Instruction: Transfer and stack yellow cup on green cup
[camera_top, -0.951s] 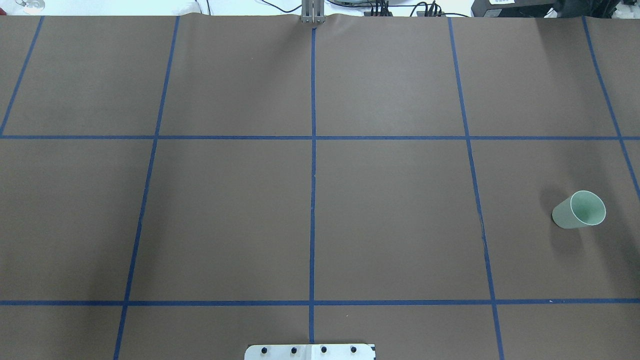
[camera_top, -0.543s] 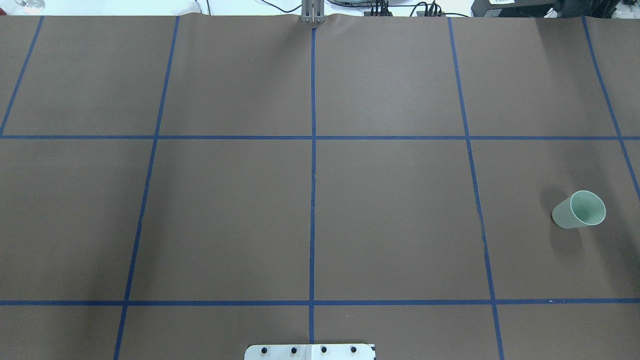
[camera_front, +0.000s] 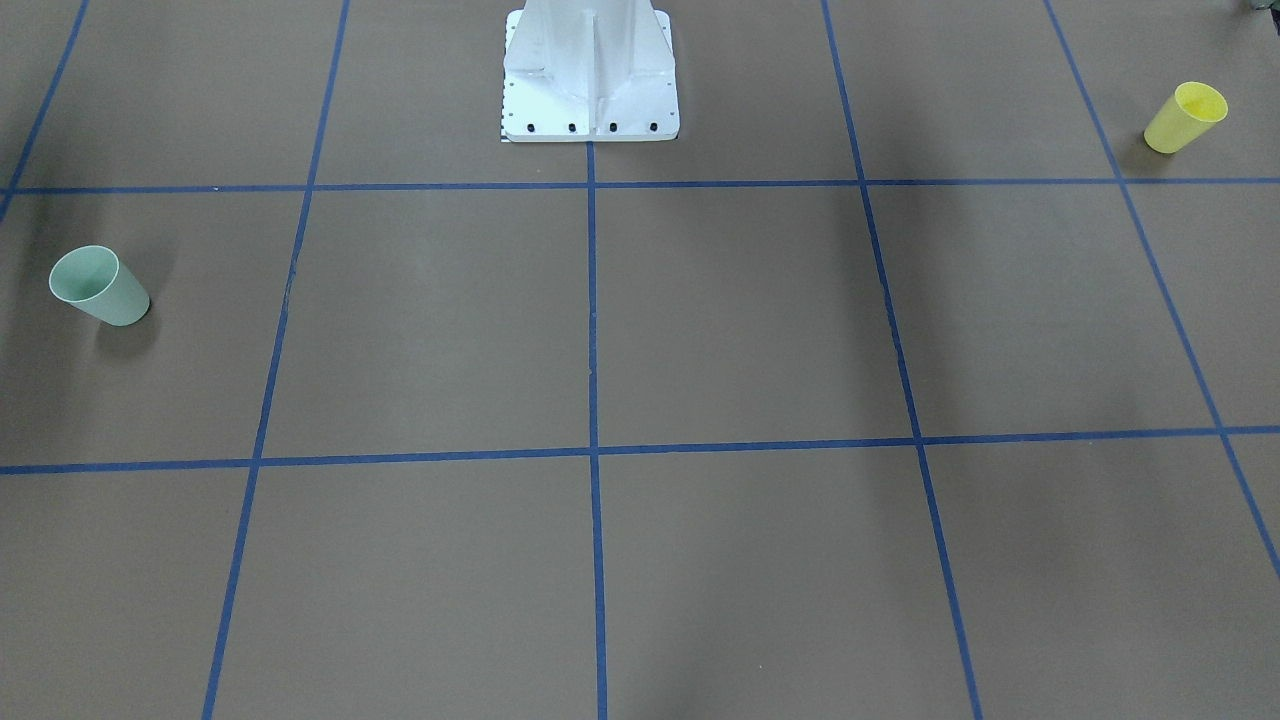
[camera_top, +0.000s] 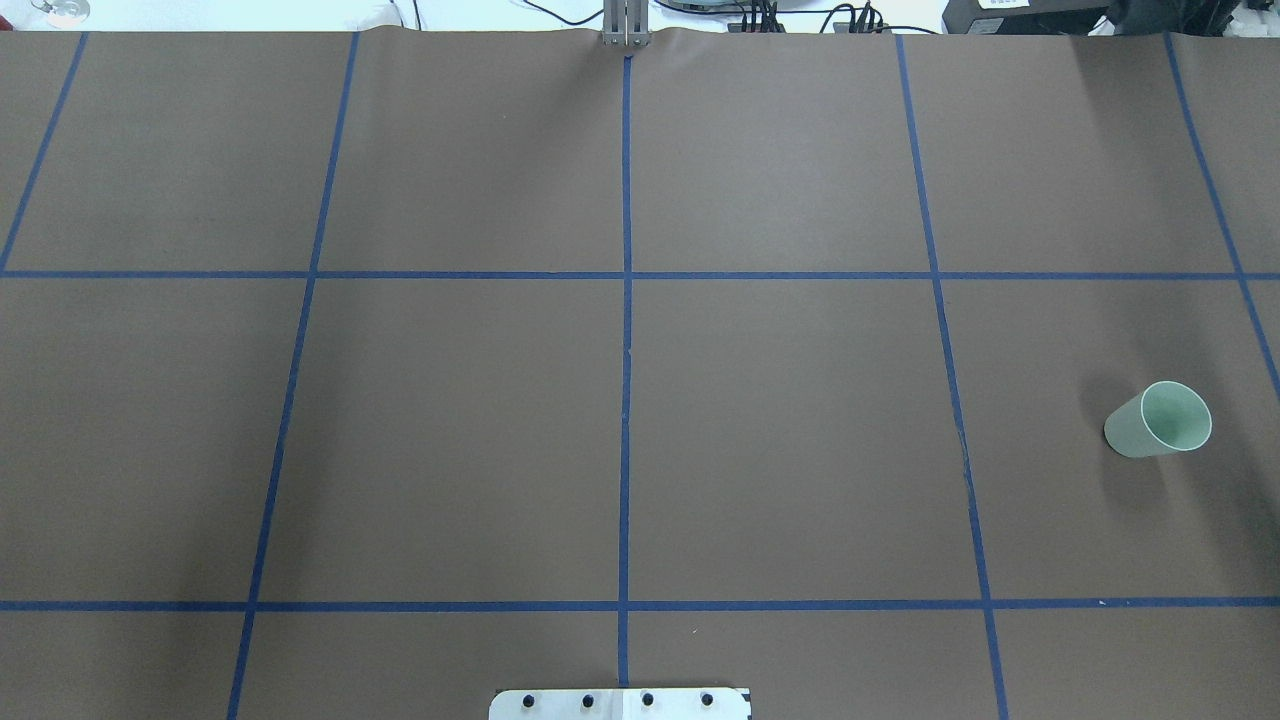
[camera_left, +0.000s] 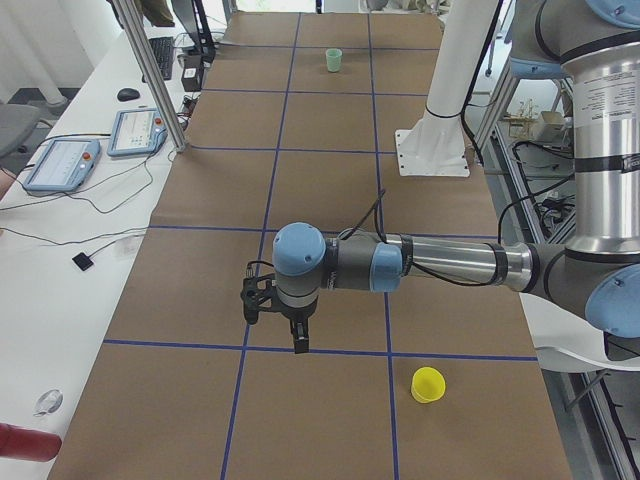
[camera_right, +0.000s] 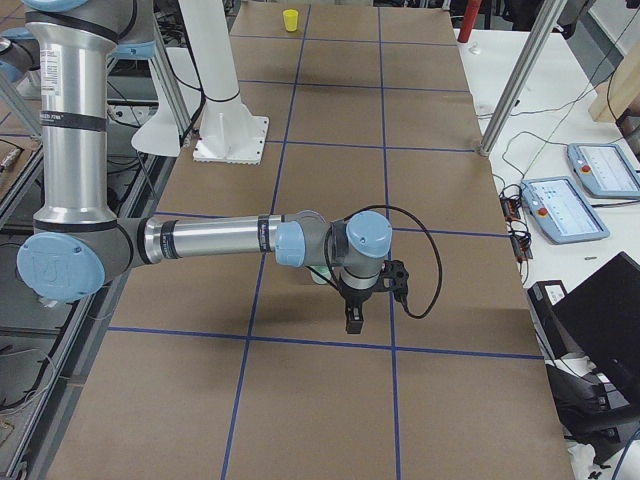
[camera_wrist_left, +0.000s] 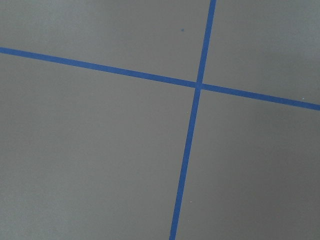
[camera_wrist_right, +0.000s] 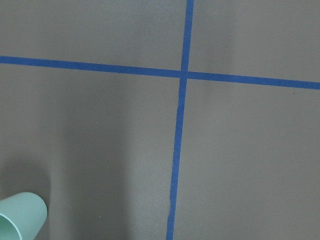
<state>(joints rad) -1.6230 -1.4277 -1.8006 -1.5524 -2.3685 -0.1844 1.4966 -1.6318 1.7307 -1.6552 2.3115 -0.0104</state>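
Observation:
The yellow cup (camera_front: 1185, 117) stands upright, mouth up, on the brown table near the robot's left end, also in the exterior left view (camera_left: 428, 384); the overhead view does not hold it. The green cup (camera_top: 1158, 419) stands upright at the robot's right end (camera_front: 100, 286), its rim in the right wrist view's corner (camera_wrist_right: 20, 216). My left gripper (camera_left: 275, 322) hangs over a tape crossing, a short way from the yellow cup. My right gripper (camera_right: 355, 312) hangs beside the green cup (camera_right: 318, 276). I cannot tell whether either gripper is open or shut.
The white robot pedestal (camera_front: 590, 80) stands at the table's near-middle edge. Blue tape lines (camera_top: 626, 350) divide the brown cover. Teach pendants (camera_left: 60, 165) and cables lie on the white side bench, with a metal frame post (camera_left: 150, 80) at the table's edge.

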